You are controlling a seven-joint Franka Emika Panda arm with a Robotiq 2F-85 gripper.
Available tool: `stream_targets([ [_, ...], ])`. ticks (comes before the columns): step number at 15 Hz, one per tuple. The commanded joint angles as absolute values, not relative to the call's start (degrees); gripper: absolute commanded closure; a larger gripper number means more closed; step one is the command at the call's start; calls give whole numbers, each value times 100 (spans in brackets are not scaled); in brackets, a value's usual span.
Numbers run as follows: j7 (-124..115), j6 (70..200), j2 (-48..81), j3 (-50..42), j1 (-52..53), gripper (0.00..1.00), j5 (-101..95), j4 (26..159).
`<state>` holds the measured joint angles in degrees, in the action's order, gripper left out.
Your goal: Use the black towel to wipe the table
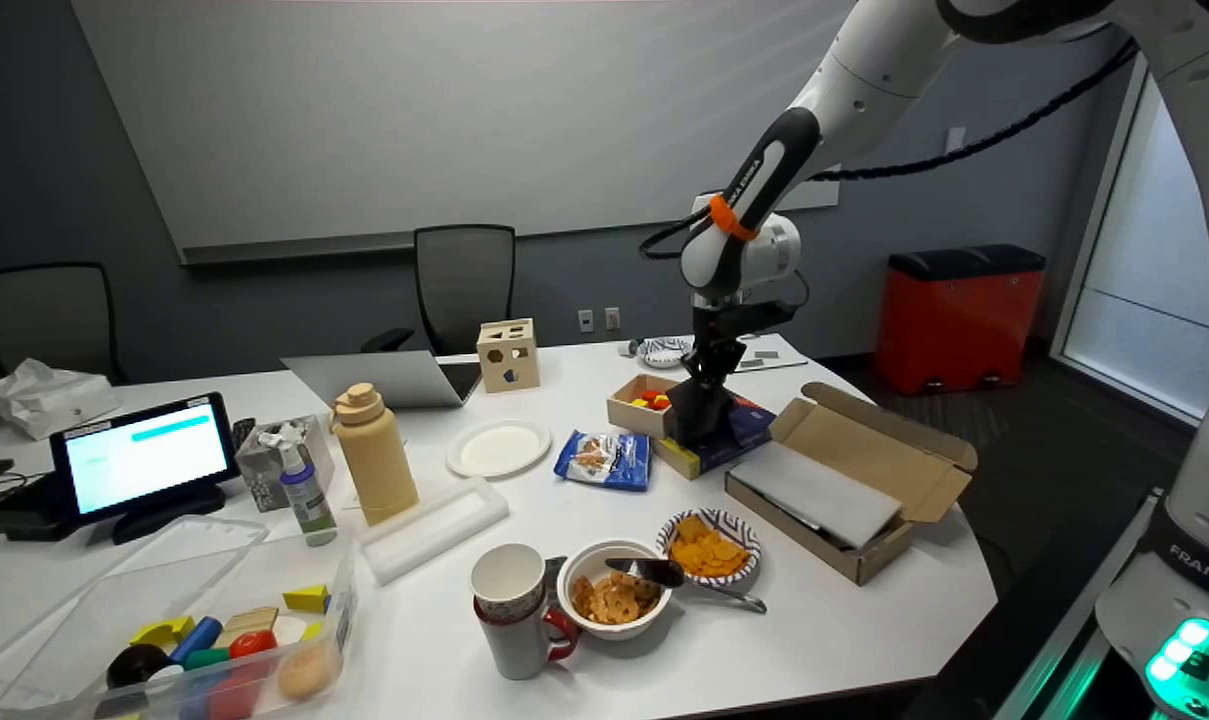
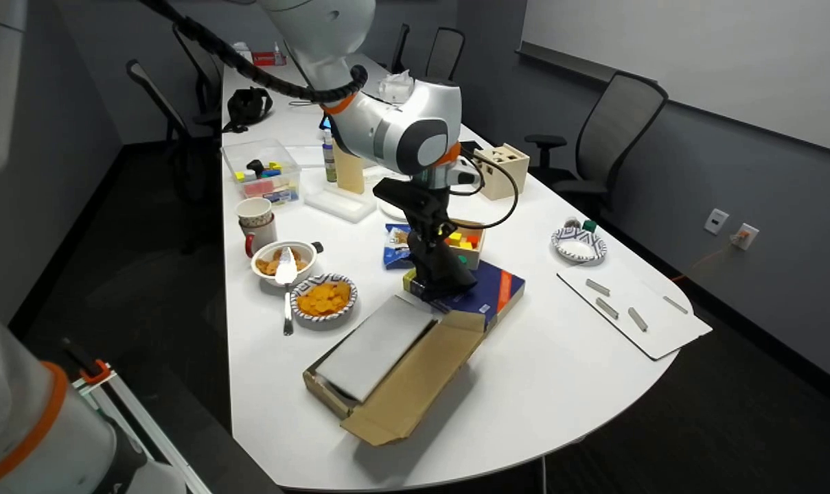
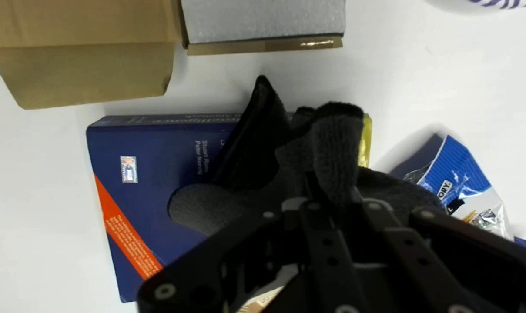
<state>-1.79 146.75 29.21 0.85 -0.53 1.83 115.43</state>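
The black towel (image 1: 699, 412) hangs bunched from my gripper (image 1: 712, 362). It also shows in an exterior view (image 2: 441, 269) and in the wrist view (image 3: 263, 161). My gripper (image 3: 337, 202) is shut on the towel, and a fold sticks up between its fingers. The towel is over one end of a dark blue book (image 3: 149, 148) that lies on the white table (image 1: 414, 640). I cannot tell whether the towel's lower edge rests on the book or hangs just above it. The towel hides part of the book.
An open cardboard box (image 2: 415, 391) lies beside the book. A blue snack bag (image 1: 604, 460), a wooden box of blocks (image 1: 629, 410) and a bowl of orange chips (image 1: 709, 545) are close by. Stacked cups (image 1: 519, 620) and a white bowl (image 1: 614, 620) stand near the table's edge.
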Motion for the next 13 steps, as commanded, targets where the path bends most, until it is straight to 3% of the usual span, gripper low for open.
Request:
stream_targets([
  [1,-225,14921,3087,47,-44,54,233,11386],
  [8,-372,15007,3098,-77,26,2,143,11340],
  [13,-400,15045,3085,-155,55,0,74,11355],
])
